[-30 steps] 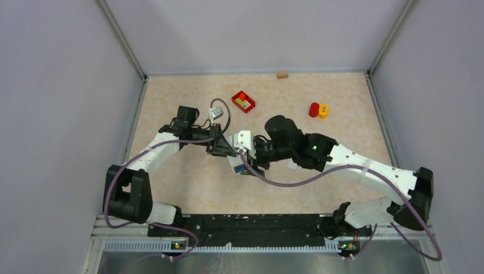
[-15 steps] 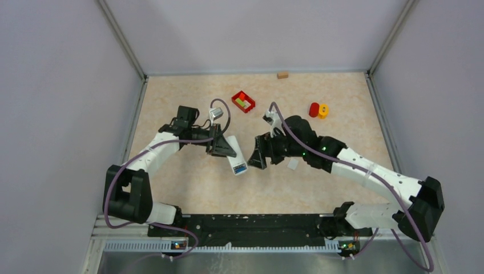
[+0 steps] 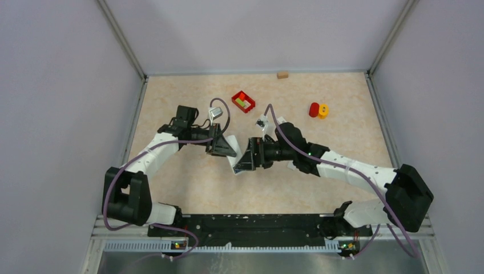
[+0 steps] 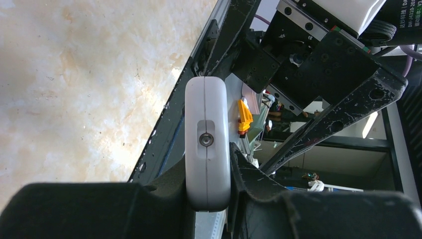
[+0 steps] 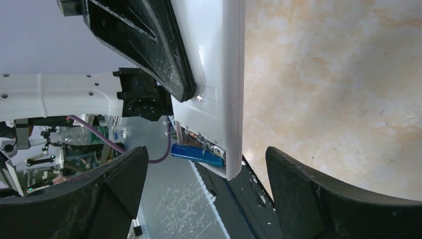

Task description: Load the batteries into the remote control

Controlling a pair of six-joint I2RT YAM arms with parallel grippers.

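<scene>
Straddling the open end of the remote control (image 5: 219,74), the right gripper (image 5: 206,167) is held with jaws spread, a blue battery (image 5: 196,153) lodged in that end between them. Beyond, the remote control is pinched in the jaws of the left gripper (image 4: 207,174); one cell is judged loaded, the rest unseen and left to do.

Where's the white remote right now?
The remote sits centre of the top view, clamped in the left pincer, its free end inside the open right pincer.
</scene>
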